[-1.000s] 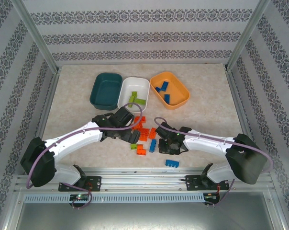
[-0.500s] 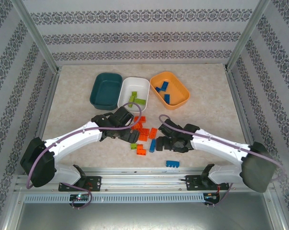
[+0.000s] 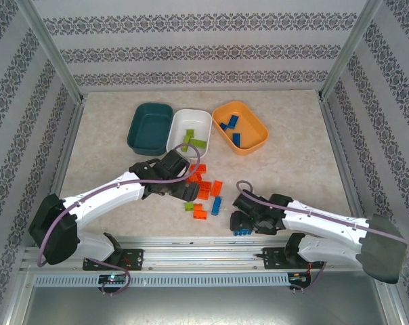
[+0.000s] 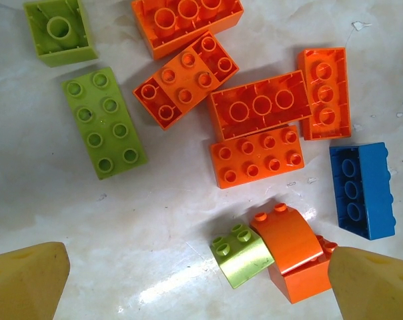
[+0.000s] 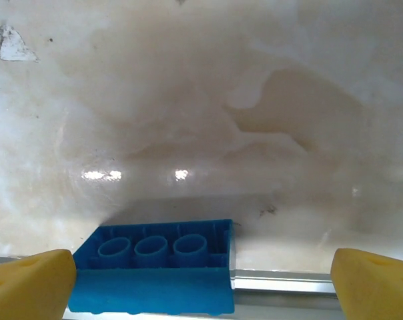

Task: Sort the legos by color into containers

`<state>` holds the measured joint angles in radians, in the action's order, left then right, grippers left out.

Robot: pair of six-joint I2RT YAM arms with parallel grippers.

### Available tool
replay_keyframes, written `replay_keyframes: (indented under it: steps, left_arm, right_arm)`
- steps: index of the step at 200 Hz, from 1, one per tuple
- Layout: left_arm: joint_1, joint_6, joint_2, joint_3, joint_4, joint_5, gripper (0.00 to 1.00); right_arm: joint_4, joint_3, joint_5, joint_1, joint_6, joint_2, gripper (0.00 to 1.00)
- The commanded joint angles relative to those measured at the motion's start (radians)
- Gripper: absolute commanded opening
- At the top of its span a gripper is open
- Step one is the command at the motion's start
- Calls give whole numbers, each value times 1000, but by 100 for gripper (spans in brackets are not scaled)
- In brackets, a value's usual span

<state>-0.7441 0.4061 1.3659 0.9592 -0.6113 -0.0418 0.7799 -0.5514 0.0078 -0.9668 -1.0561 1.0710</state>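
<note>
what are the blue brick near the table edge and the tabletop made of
The blue rectangular brick looks like hard moulded plastic, smooth semi-matte: crisp edges, hollow round tubes. The pale beige tabletop looks like marbled laminate or stone-look sheet, glossy, given the light glints; which one is unclear.

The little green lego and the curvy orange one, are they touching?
Touching. Left wrist view shows the little green lego right against the curvy orange lego, no gap.
</note>
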Motion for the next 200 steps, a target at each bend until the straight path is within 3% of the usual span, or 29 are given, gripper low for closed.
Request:
replay_keyframes:
  steps: [1,86,164,200]
  left_arm:
    - [11,19,-22,-17,16,2,100]
    - [12,11,-26,-22,2,19,100]
    - [12,13,-33,-28,7,18,100]
    - [12,7,-52,-37,-1,33,100]
  right_arm:
    - [-41,2,-2,-13,-26,45,98]
    - [-83,-25,6,-27,-22,84,96]
    - [-162,-5,-43,-63,-68,154,72]
    - [-191,-36,-50,-91,-70,231,69]
